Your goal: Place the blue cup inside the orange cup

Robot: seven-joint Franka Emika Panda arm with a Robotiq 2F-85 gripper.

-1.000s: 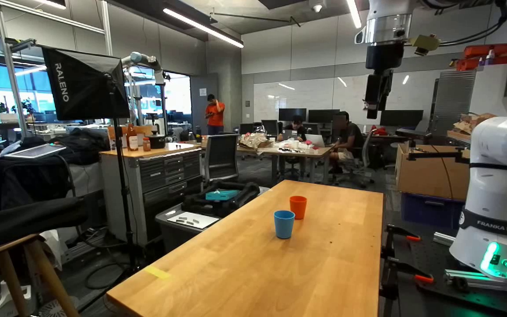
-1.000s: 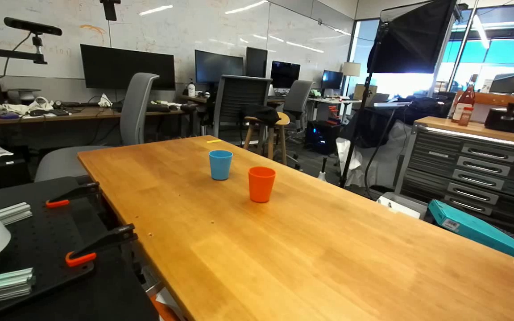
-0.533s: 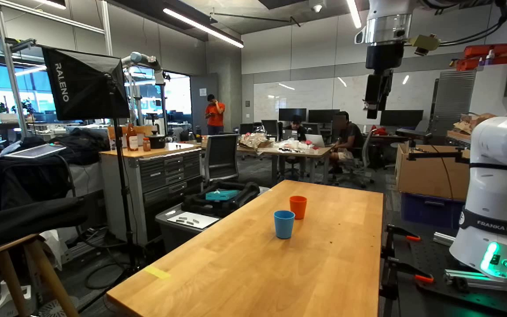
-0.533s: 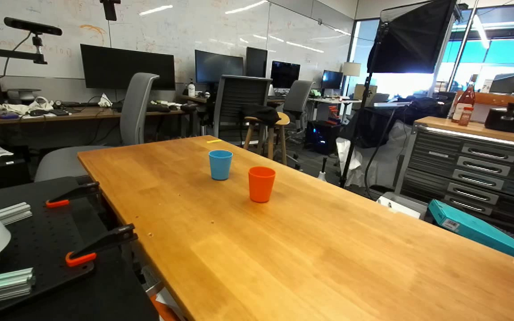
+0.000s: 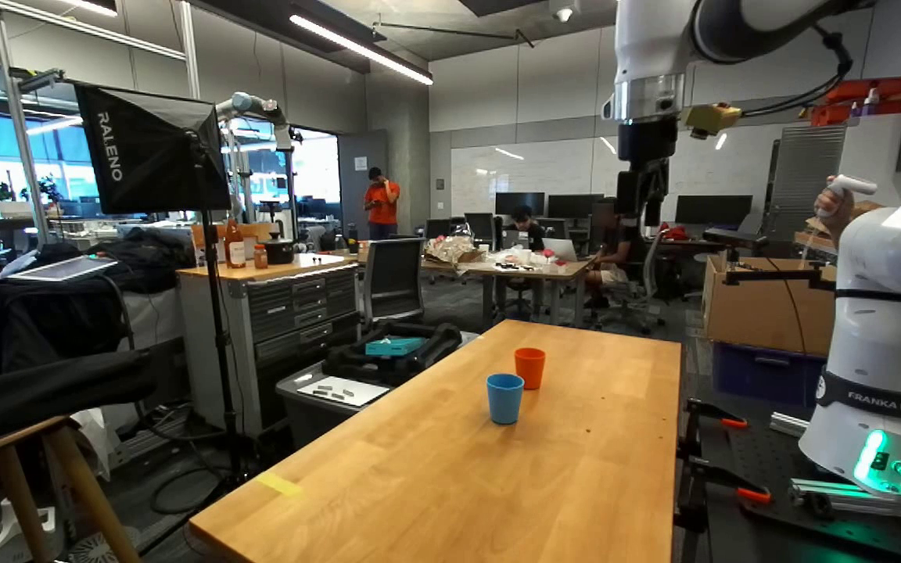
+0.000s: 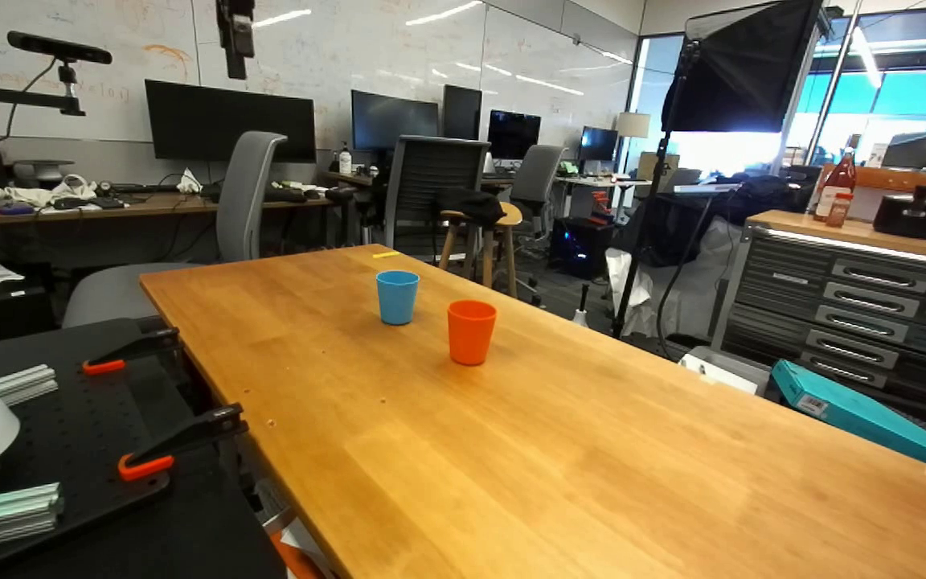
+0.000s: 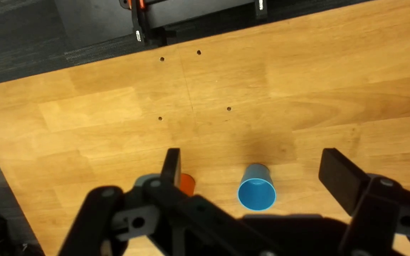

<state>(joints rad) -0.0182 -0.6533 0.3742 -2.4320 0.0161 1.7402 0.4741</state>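
The blue cup (image 5: 504, 400) stands upright on the wooden table (image 5: 576, 469), and the orange cup (image 5: 531, 369) stands upright close by; both exterior views also show the blue cup (image 6: 397, 298) and the orange cup (image 6: 471, 333) apart from each other. My gripper (image 5: 641, 217) hangs high above the table, pointing down, open and empty; part of it shows in an exterior view (image 6: 236, 66). In the wrist view the blue cup (image 7: 257, 192) lies between the spread fingers (image 7: 252, 161), well below them. The orange cup (image 7: 187, 184) is mostly hidden behind the left finger there.
Clamps (image 6: 190, 441) with orange handles hold the table edge on the robot's side. A softbox light (image 5: 157, 148) on a stand and a drawer cabinet (image 5: 286, 313) stand beyond the table. A person's hand (image 5: 834, 205) shows behind the robot arm.
My arm has moved in the last half second, carrying the gripper lower and out farther over the table. Both cups stay where they were. The hand behind the arm has shifted.
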